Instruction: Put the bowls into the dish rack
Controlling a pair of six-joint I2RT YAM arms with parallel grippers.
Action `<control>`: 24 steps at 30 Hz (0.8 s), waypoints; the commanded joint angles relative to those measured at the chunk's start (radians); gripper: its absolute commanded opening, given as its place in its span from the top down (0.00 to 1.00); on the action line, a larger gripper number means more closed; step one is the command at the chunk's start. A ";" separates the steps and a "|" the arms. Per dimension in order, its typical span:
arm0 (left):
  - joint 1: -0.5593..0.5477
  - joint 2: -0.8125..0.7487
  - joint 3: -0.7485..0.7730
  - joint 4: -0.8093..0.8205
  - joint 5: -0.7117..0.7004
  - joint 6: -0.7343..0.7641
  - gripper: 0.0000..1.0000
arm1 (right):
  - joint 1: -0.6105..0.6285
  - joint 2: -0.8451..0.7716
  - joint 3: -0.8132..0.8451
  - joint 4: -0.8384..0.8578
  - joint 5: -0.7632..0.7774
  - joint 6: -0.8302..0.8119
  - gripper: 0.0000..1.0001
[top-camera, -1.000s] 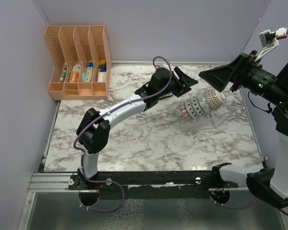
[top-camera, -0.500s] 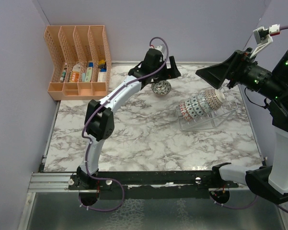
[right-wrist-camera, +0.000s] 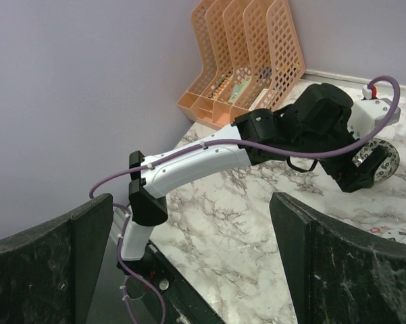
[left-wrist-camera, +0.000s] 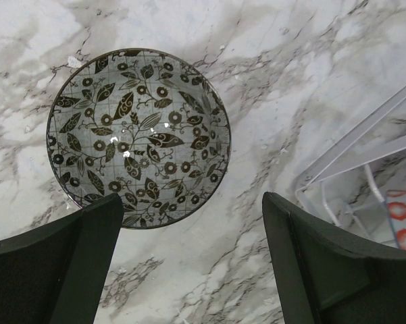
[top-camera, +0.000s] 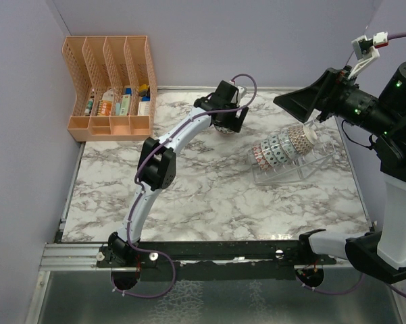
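A grey-white bowl (left-wrist-camera: 138, 138) with a dark leaf pattern lies right side up on the marble table. My left gripper (left-wrist-camera: 189, 270) hangs open just above its near rim, empty, with the bowl ahead of the left finger. In the top view the left gripper (top-camera: 224, 120) hides most of this bowl. The clear dish rack (top-camera: 311, 165) holds several patterned bowls (top-camera: 280, 146) standing on edge in a row. My right gripper (top-camera: 298, 106) is open and empty, raised above the rack's far end. In the right wrist view the right gripper (right-wrist-camera: 189, 270) faces the left arm.
An orange slotted file organizer (top-camera: 111, 84) with small items stands at the back left by the wall. The rack's corner (left-wrist-camera: 365, 155) lies right of the loose bowl, with a red-patterned bowl (left-wrist-camera: 402, 223) in it. The left arm (top-camera: 159, 162) stretches diagonally across the table.
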 commanded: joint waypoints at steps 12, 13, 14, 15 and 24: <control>-0.076 0.077 -0.017 0.011 -0.156 0.252 0.10 | -0.004 0.014 0.000 0.018 -0.004 -0.014 0.01; -0.076 0.081 -0.018 0.015 -0.168 0.258 0.11 | -0.004 0.015 0.002 0.016 -0.002 -0.014 0.01; -0.076 0.085 -0.020 0.020 -0.181 0.266 0.11 | -0.004 0.015 0.002 0.012 -0.002 -0.015 0.01; -0.076 0.088 -0.023 0.026 -0.198 0.275 0.11 | -0.004 0.017 0.004 0.009 -0.002 -0.014 0.01; -0.074 0.096 -0.061 0.071 -0.243 0.329 0.29 | -0.004 0.031 0.019 -0.012 0.002 -0.007 0.01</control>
